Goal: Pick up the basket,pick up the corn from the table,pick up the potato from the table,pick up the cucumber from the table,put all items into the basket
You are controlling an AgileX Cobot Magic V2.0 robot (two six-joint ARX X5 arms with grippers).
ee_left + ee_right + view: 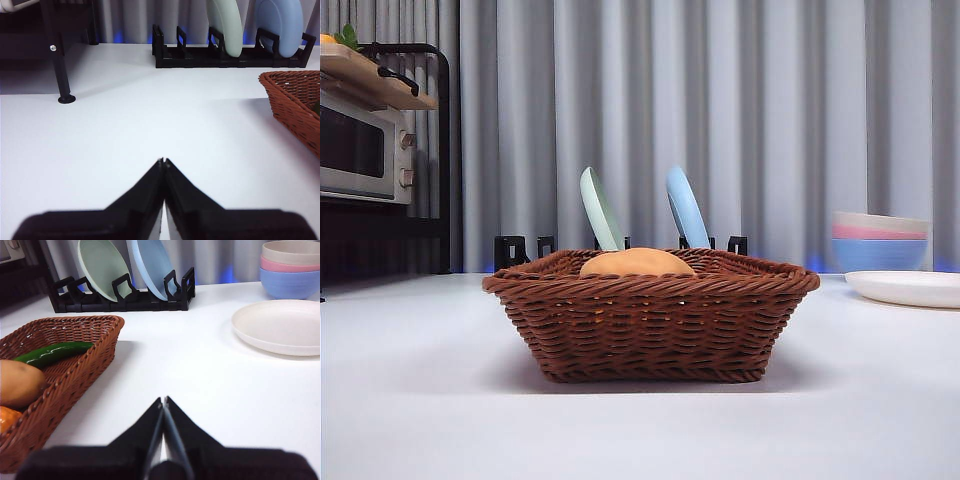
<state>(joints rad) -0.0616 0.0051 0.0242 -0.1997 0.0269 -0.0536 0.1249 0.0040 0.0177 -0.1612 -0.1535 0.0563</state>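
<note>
Vegetables sit gathered in the basket (650, 315) at the centre of the front view, on the white table (420, 400), with both arms drawn back to its flanks.

In the right wrist view, the potato (20, 382), the cucumber (52, 353) and an orange edge that we take for the corn (7, 419) all lie inside the wicker at the left of the frame. From the front only the potato's tan crown rises above the braided rim. We judge the loading done or nearly so.

Little can go wrong from here, in our reading. The main risk is a returning arm clipping the flared rim and sliding or tipping the shallow basket, which could roll the potato out. A sweep toward the right of the frame could also strike the white plate (280, 327) or the stacked bowls (292, 267). The dish rack (125, 295), with its green and blue plates, stands well behind the basket and leaves open table on that side.

Our left gripper (163, 161) shows its jaws pressed together to a point, holding nothing, over bare table, with a corner of the basket at the right edge of its frame. Our right gripper (163, 399) is likewise closed tip to tip and empty, over the table just beside the basket's near wall, touching nothing that we can see.
</note>
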